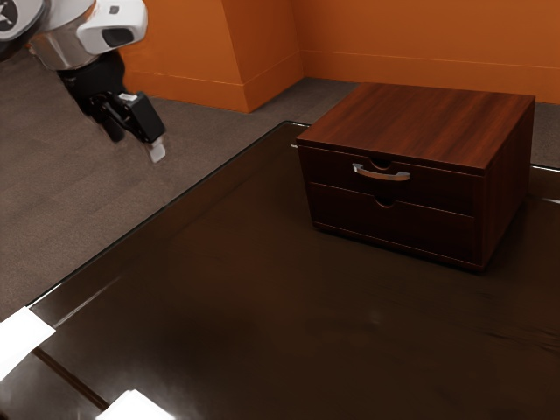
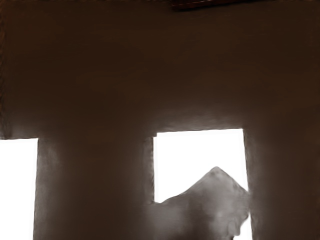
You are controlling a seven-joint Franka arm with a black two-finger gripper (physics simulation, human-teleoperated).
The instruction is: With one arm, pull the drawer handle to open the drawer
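A dark wooden cabinet (image 1: 420,166) with two drawers stands on the glossy dark table (image 1: 262,297), toward the exterior view's right. The top drawer (image 1: 394,179) carries a curved metal handle (image 1: 381,173) and sits flush with the cabinet front. Below it, the second drawer (image 1: 394,219) has only a finger notch. My gripper (image 1: 136,143) hangs high at the exterior view's upper left, far from the handle, open and holding nothing. In the wrist view a thin strip of the cabinet (image 2: 210,4) lies far ahead of my hand, across the table (image 2: 150,75).
Orange walls (image 1: 394,35) rise behind the cabinet, and grey carpet (image 1: 52,201) lies beyond the table's left edge. Bright white reflections (image 1: 19,341) mark the table's near corner and also appear as reflections (image 2: 200,160) under my hand. Open tabletop stretches between gripper and cabinet.
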